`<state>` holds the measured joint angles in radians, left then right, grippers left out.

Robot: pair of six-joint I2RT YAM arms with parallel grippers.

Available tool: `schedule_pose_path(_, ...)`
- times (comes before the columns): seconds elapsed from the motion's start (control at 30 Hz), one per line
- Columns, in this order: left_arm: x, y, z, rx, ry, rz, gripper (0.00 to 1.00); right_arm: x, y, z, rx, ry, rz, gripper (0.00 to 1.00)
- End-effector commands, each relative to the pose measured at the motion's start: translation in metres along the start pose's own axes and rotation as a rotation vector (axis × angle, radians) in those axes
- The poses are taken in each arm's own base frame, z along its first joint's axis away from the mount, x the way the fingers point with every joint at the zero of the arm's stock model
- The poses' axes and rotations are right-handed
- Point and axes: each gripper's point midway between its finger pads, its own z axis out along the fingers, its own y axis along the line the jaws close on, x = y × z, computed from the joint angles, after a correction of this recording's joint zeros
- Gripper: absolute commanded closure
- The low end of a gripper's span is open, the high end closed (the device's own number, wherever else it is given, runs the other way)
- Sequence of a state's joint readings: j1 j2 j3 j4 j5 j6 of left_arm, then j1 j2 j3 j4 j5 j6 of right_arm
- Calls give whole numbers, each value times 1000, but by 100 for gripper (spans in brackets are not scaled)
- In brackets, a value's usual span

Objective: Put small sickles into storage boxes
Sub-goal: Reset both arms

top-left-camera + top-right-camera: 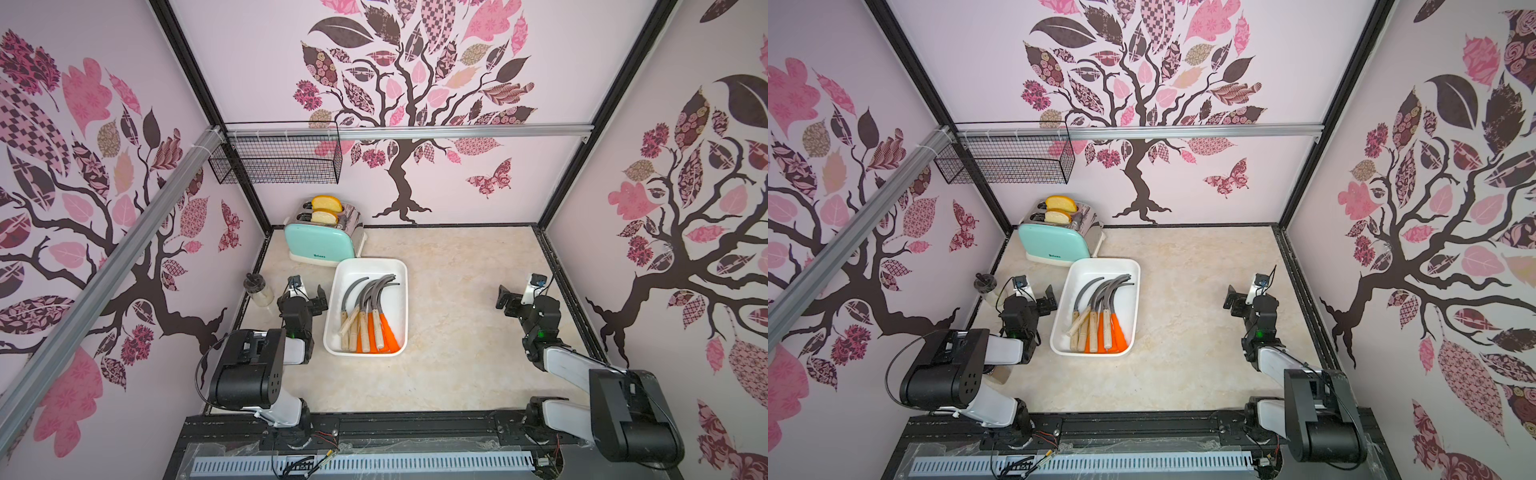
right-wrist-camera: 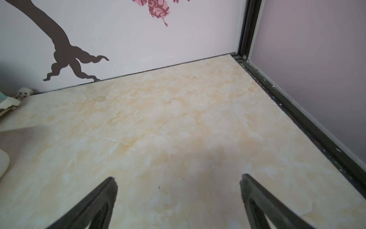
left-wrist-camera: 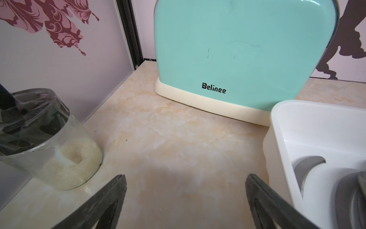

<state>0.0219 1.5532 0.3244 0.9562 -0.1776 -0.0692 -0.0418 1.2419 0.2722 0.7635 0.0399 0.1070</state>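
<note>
Table (image 1: 457, 332) carrying one toaster (image 1: 320, 243), one white tray (image 1: 374, 269), one jar (image 1: 258, 291). One wire basket (image 1: 282, 160) hanging on rail. Toaster holding two bread slices (image 1: 327, 203). Tray holding small sickles (image 1: 368, 316), handles overlapping, count unclear. Left gripper (image 3: 185, 179) hovering between jar and tray, jaws gaping, gripping nothing. Right gripper (image 2: 178, 180) hovering well apart from tray, likewise gaping, gripping nothing.

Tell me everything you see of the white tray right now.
The white tray is shallow, rectangular, smooth plastic by its look, with rounded corners and a raised rim. It sits flat on the marbled tabletop, slightly turned, just before the mint toaster; whether they touch is unclear. The sickles lie bunched inside, handles toward the robot, blades curving toward the toaster.
</note>
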Motion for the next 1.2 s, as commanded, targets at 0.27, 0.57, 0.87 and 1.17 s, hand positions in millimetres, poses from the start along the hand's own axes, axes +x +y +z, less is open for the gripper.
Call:
schedule_pose_path(0.27,-4,5,3,-20,1,-18,2,-3,4,6,-59,-159,21,0)
schedule_pose_path(0.57,-3,-4,8,2,27,20,2,8,19,24,-122,-92,-28,0)
schedule_pose_path(0.87,-3,-8,9,23,33,27,2,8,20,26,-108,-76,-39,0)
schedule_pose_path(1.17,-3,-8,9,22,33,30,2,9,20,27,-104,-74,-39,1)
